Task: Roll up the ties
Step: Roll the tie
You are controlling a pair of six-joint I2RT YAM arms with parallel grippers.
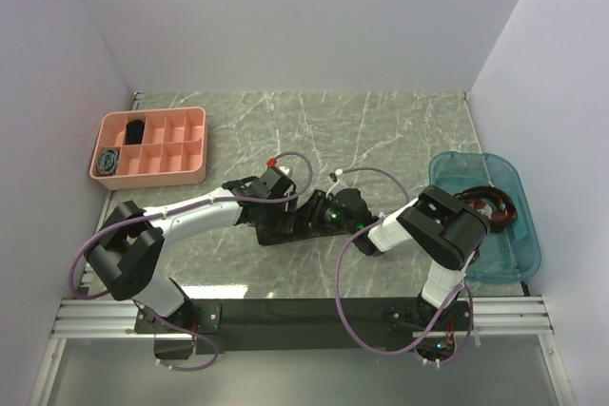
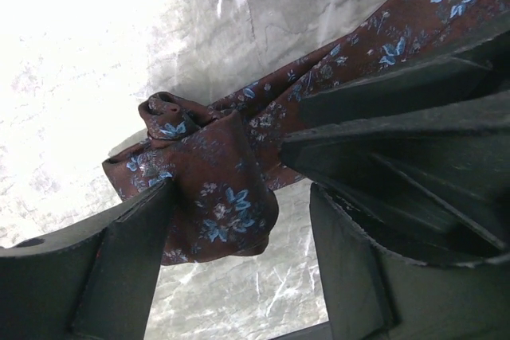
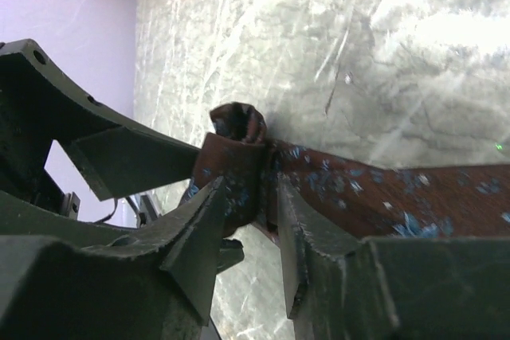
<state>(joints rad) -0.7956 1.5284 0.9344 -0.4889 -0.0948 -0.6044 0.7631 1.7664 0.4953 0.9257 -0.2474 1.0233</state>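
Right gripper (image 3: 249,194): fingers partly open around the small coiled end of the maroon tie (image 3: 382,189). Left gripper (image 2: 239,201): jaws spread, bracketing the same coil, one finger touching it, the other just clear.

Table (image 1: 381,130): grey marble top; both arms meet at its middle, over the tie.

Blue bin (image 1: 514,252), right side: holds unrolled ties (image 1: 490,204), dark brown; the number cannot be told.

Pink tray (image 1: 152,178), far left, many compartments: a black coil (image 1: 136,129) in one back compartment and a grey-blue coil (image 1: 108,161) in a front corner one, both apparently finished.

Maroon tie, floral: only a turn or two is wound at the tip, and the strip trails flat along the table.

Status, by judgement: two ties stored, one barely begun, and the bin lot is not yet started — most of the work remains.
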